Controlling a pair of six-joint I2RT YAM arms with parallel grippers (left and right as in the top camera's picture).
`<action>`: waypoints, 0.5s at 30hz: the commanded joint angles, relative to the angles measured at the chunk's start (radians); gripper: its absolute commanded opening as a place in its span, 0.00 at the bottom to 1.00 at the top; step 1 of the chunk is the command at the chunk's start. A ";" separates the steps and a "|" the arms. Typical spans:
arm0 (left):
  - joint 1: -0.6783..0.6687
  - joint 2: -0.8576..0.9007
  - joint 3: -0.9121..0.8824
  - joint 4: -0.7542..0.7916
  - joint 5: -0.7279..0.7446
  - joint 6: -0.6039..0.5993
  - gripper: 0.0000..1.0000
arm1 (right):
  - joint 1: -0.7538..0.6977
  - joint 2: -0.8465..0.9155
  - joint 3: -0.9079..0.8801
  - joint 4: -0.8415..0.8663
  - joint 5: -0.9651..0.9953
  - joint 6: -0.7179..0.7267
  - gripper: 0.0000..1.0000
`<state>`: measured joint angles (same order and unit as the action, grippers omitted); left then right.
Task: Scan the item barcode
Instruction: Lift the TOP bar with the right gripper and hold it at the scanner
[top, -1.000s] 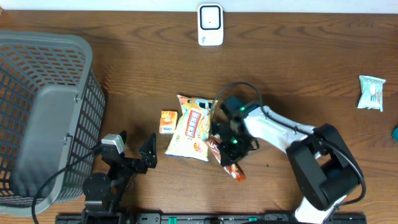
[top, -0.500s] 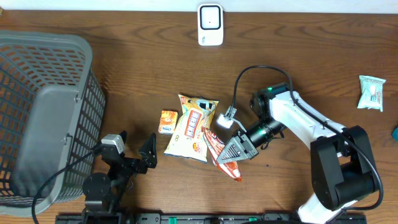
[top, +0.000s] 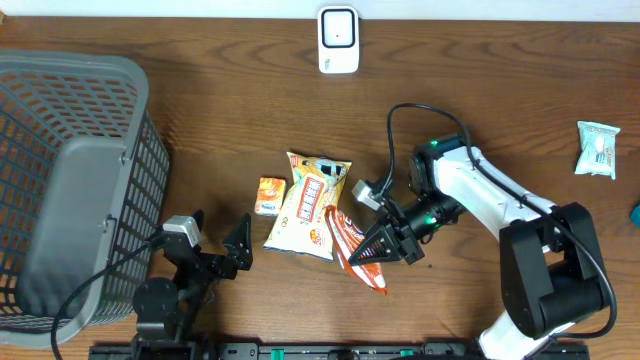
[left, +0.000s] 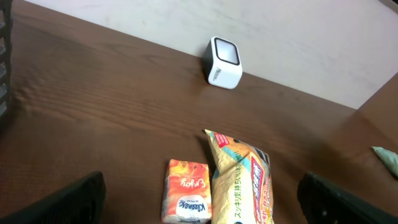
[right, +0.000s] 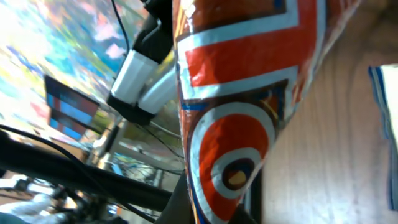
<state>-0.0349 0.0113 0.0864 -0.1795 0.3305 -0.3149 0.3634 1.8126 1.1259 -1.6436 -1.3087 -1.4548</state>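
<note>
Jaws on left gripper (top: 217, 236) spread wide, empty, nearest thing, near-left on brown wooden table (top: 500, 100). Slightly farther and right of centre, right gripper (top: 368, 252) has its jaws pinched shut on red-and-orange foil snack packet (top: 343, 230), holding its near-right part. Packet is held up, its far end overlapping the edge of yellow crinkly chip bag (top: 308, 205) as seen from above; touching it or not, cannot tell. Packet looks light, floppy, slick foil, so likely to droop or slide. Best taken by a flat sealed edge, leaving the printed faces uncovered. Barcode not visible in any view. Farther out, small orange tissue pack (top: 269, 195) just beside chip bag's left side. Left side: grey plastic mesh basket (top: 110, 90). Right edge: pale green wrapped packet (top: 597, 148). Farthest, centre: white boxy barcode scanner (top: 338, 40), well apart from packet.
</note>
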 joint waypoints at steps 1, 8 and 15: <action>-0.002 0.001 -0.013 -0.006 -0.006 -0.005 0.98 | 0.003 -0.014 0.010 0.067 -0.008 0.047 0.01; -0.002 0.001 -0.013 -0.006 -0.006 -0.005 0.98 | 0.004 -0.014 0.054 0.615 0.230 0.885 0.01; -0.002 0.001 -0.013 -0.006 -0.006 -0.005 0.98 | 0.011 -0.013 0.179 0.858 0.678 1.356 0.01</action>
<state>-0.0349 0.0113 0.0864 -0.1795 0.3305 -0.3149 0.3672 1.8126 1.2366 -0.8108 -0.8650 -0.4198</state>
